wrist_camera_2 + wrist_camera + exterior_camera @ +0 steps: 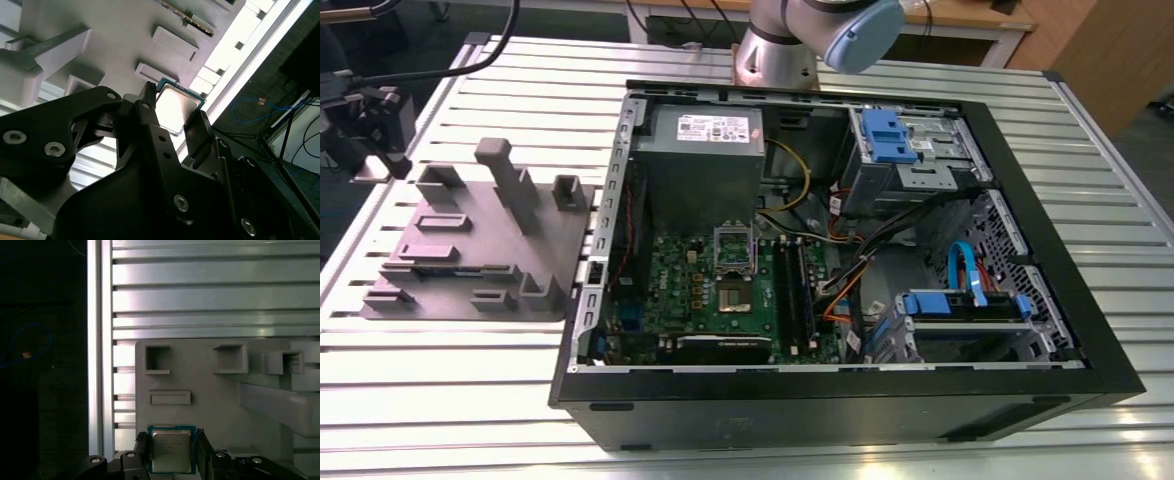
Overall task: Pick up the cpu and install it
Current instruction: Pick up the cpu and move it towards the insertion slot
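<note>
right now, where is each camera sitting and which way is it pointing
exterior view: off the arm, up high, looking down on the table, the open computer case and the grey plate; part of the arm shows.
first wrist view: on the wrist, looking past the end effector at the cpu it grips, with plate and table beyond.
second wrist view: on the wrist, looking slantwise along the black fingers at that cpu.
shared: both wrist views show cpu and plate; all three show the plate.
</note>
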